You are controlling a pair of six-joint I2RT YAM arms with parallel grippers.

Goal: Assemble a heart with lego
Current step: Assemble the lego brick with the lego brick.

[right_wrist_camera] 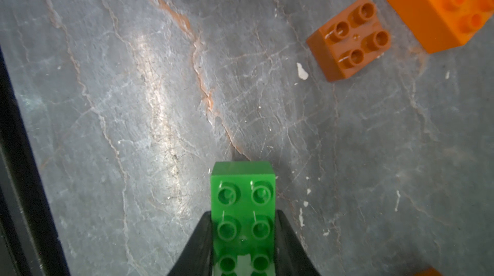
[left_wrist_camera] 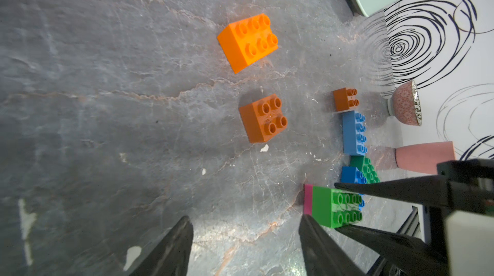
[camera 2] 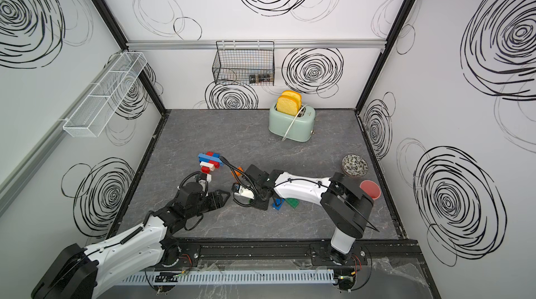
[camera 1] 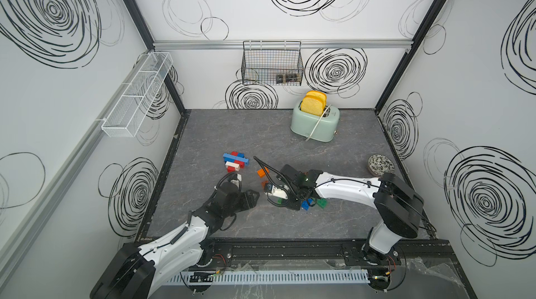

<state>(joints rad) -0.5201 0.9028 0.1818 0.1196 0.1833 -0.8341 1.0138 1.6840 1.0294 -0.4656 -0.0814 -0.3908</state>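
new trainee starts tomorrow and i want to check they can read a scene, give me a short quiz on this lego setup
1. True or false: the left gripper is shut on a brick.
2. What colour is the brick that the right gripper holds? A orange, B green, C blue.
3. How many studs are on top of the big orange brick lying on the table?

Key
1. False: it is open with nothing in it.
2. B: it is shut on the green brick.
3. Six.
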